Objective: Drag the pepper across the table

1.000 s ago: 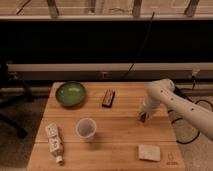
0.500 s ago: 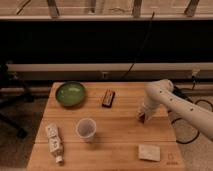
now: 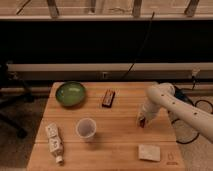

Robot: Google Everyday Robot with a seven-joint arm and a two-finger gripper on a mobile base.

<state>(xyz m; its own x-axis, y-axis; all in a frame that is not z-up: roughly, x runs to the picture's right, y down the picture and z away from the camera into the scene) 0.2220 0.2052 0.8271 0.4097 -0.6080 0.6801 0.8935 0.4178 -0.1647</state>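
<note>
My white arm reaches in from the right, and its gripper points down onto the right part of the wooden table. A small reddish thing, the pepper, shows right at the gripper's tip on the table top, mostly hidden by the gripper. I cannot tell whether the gripper holds it or only touches it.
A green bowl stands at the back left and a dark snack bar at the back middle. A clear cup is left of centre, a white bottle lies at the front left, and a pale sponge at the front right.
</note>
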